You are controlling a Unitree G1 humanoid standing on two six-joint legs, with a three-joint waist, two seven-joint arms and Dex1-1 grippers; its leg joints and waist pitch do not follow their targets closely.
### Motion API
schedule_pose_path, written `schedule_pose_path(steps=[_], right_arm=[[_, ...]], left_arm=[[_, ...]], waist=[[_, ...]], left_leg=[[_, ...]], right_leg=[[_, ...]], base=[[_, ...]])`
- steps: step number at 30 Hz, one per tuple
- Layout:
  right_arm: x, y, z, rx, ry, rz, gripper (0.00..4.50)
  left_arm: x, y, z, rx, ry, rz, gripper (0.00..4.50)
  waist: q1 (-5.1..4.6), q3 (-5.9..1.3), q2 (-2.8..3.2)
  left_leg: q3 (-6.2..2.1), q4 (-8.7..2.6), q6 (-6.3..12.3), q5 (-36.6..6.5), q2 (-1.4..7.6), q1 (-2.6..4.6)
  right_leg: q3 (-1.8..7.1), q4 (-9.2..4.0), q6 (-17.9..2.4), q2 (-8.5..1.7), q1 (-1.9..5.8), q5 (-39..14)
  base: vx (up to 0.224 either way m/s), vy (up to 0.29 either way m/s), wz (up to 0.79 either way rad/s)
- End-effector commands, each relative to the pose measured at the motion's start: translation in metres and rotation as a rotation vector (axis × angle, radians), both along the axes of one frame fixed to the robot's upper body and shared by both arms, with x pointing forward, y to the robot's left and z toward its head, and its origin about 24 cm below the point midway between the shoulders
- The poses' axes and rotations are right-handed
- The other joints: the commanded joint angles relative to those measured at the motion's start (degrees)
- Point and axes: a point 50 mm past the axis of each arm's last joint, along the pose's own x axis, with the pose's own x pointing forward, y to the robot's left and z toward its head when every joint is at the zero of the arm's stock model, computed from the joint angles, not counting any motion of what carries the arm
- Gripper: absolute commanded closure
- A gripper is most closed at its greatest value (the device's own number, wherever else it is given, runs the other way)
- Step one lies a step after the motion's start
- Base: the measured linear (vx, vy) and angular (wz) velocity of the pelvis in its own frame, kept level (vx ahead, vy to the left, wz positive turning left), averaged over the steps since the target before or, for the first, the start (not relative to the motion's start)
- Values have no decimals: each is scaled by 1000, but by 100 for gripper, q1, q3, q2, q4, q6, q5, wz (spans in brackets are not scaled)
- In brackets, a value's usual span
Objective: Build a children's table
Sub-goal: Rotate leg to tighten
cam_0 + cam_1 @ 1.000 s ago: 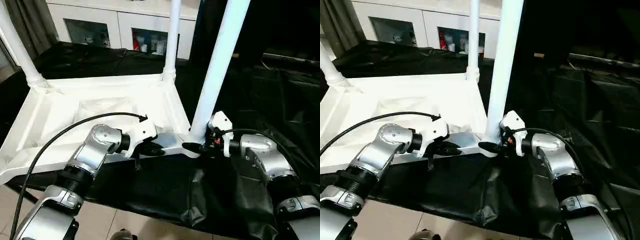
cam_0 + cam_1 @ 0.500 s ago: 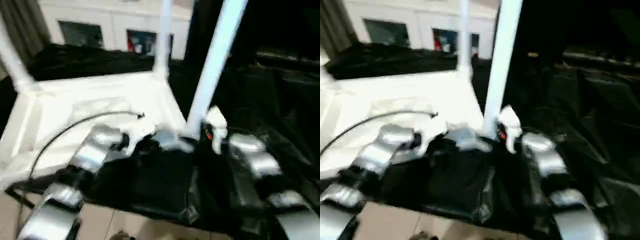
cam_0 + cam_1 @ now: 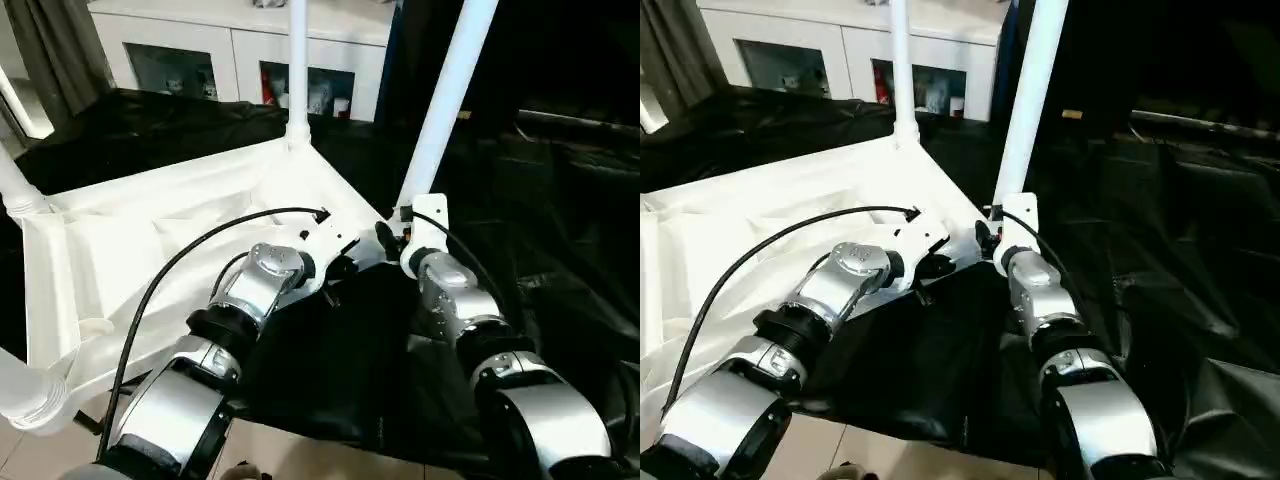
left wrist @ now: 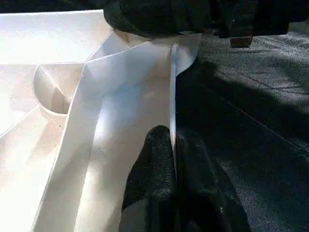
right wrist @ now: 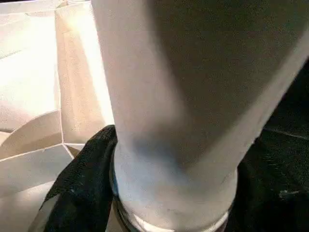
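Table top (image 3: 150,240) inverted on black cloth (image 3: 330,370). Left gripper (image 4: 172,145) clenched on thin rim (image 4: 173,87) of top near corner. Right gripper (image 5: 159,193) clasps base of near leg (image 3: 445,95), just beside left gripper.

An indoor room that looks like a lived-in space turned into a robot test area. A white cabinet (image 3: 240,55) with glass doors stands along the back wall, small colourful items behind the glass. Black sheeting (image 3: 560,250) drapes the worktop, grey curtains (image 3: 65,50) hang at one side, and pale floor tiles (image 3: 290,455) show below.
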Motion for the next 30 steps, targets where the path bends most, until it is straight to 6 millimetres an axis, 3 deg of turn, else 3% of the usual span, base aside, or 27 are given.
schedule_pose_path(steps=[1, 2, 5, 7, 11, 14, 17, 20, 21, 25, 30], right_arm=[[-6, -2, -12, 74, 42, 1, 142], [-6, -2, -11, 83, 34, 7, 107], [-3, -4, 2, 125, -58, 99, 105], [-2, -8, 9, 117, -95, 167, 67], [-6, -21, 19, 79, -128, 357, 58], [-9, -26, 21, 50, -121, 447, 21], [-23, -35, 22, -24, -84, 686, 7], [-35, -42, 22, -68, -32, 861, 7], [-39, -43, 21, -81, -13, 904, 7], [-44, -46, 20, -108, 32, 976, 7], [-45, -45, 22, -111, 31, 985, 7]], left_arm=[[5, 1, 9, -56, -71, 27, 450], [5, 1, 9, -55, -72, 21, 450], [2, 4, 9, -58, -73, -29, 450], [1, 7, 10, -60, -80, -63, 450], [-3, 13, 16, -81, -97, -160, 450], [-5, 15, 18, -91, -108, -209, 450], [-13, 20, 23, -132, -79, -306, 450], [-20, 25, 25, -141, -52, -388, 450], [-22, 26, 26, -146, -46, -403, 450], [-24, 29, 27, -153, -40, -424, 450], [-26, 32, 28, -152, -32, -434, 450]], waist=[[-12, -381, -90], [-2, -393, -91], [1, -398, -88], [-10, -407, -83], [5, -414, -92], [16, -417, -99], [42, -406, -79], [95, -413, -79], [118, -417, -93], [166, -384, -102], [165, -395, -107]], left_leg=[[-185, -438, 115, -1552, 328, 81], [-194, -440, 133, -1540, 344, 75], [-197, -442, 218, -1468, 352, 35], [-200, -437, 255, -1355, 349, 17], [-169, -408, 412, -1134, 347, 18], [-168, -400, 490, -1032, 354, 13], [-165, -396, 498, -1090, 368, 23], [-151, -383, 552, -1007, 395, 26], [-152, -381, 557, -1007, 392, 18], [-156, -402, 416, -1235, 395, 55], [-178, -413, 337, -1195, 395, 42]], right_leg=[[345, -561, -798, -489, 231, -2272], [349, -550, -797, -501, 247, -2236], [350, -520, -843, -502, 279, -1993], [341, -493, -935, -498, 295, -1838], [349, -455, -1079, -474, 298, -1480], [348, -438, -1131, -475, 302, -1392], [345, -450, -1148, -470, 301, -1494], [349, -412, -1233, -453, 289, -1274], [342, -408, -1255, -457, 305, -1298], [352, -481, -1082, -470, 251, -1890], [357, -470, -1028, -480, 255, -1921]], base=[[0, 0, 0], [0, 0, 0], [0, 0, 0], [0, 0, 0], [0, 0, 0], [0, 0, 0], [0, 0, 0], [0, 0, 0], [0, 0, 0], [0, 0, 0], [0, 0, 0]])
